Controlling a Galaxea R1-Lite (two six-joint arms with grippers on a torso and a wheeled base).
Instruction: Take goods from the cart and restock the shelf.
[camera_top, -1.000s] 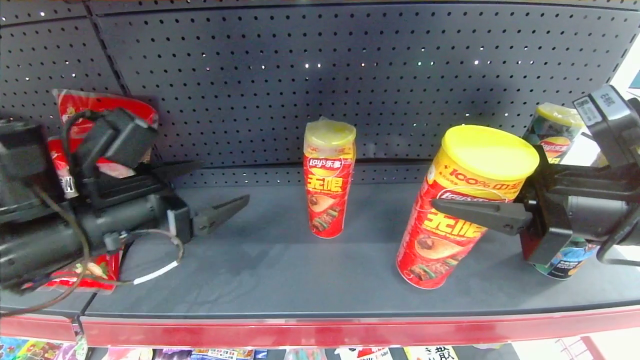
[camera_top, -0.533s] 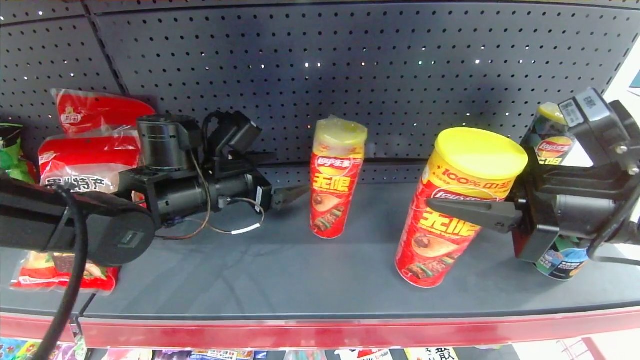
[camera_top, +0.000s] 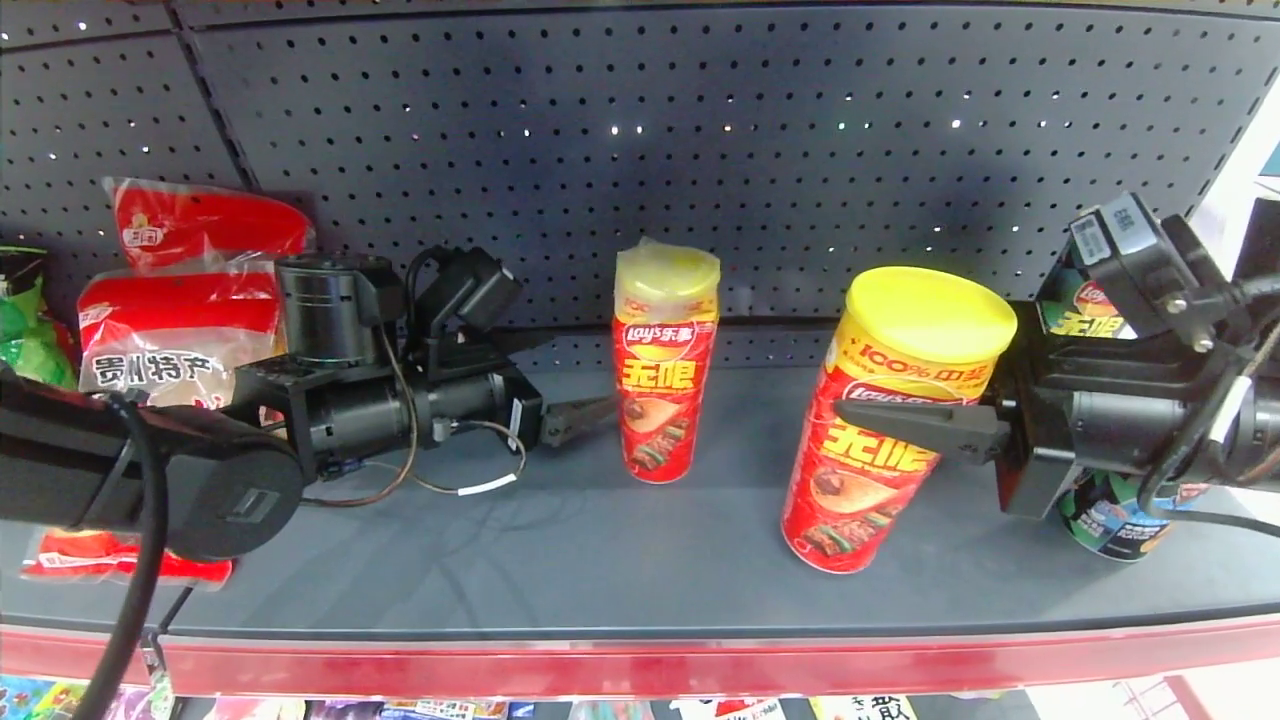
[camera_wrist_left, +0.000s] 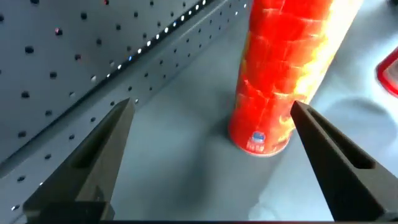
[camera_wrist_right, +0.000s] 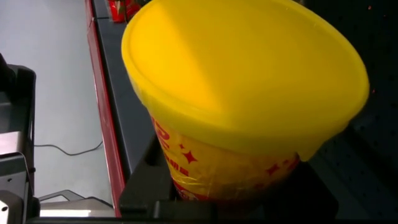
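Currently I count three chip cans at the shelf (camera_top: 560, 570). The slim red can (camera_top: 660, 400) stands mid-shelf. The wide red can (camera_top: 870, 490) is tilted, clamped below its yellow lid by my right gripper (camera_top: 900, 405). A dark can (camera_top: 1115, 515) stands behind that. Two red snack bags (camera_top: 170, 330) lie at the left. My left gripper (camera_wrist_left: 212, 107) gapes wide just beside the slim can. Since half a second ago the wide can has drifted leftward.
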